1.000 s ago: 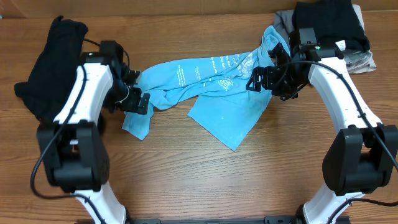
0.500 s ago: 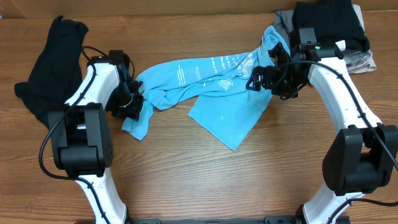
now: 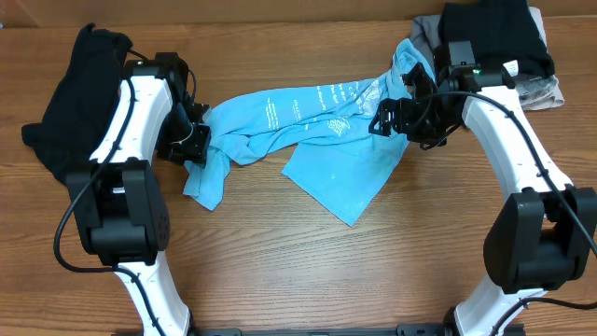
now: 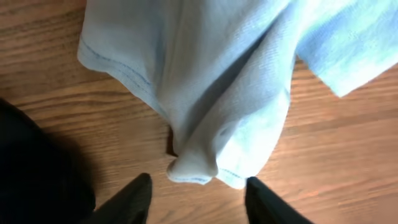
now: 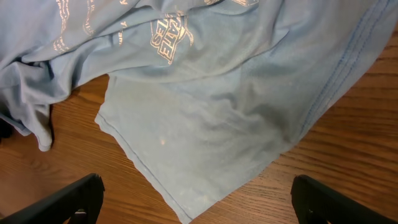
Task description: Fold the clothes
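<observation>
While the half-open left tool (image 4: 198, 180) sits around its end, one blue shirt (image 3: 326, 159) lies under the wide-open right tool (image 5: 196, 183).

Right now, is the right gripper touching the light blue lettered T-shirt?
Apart. Right wrist view: right gripper open, bare wood between each finger and the T-shirt.

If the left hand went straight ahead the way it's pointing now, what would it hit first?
Probably the bunched fold of the light blue T-shirt, lying on the table right in front of the left hand; depth is unclear.
</observation>
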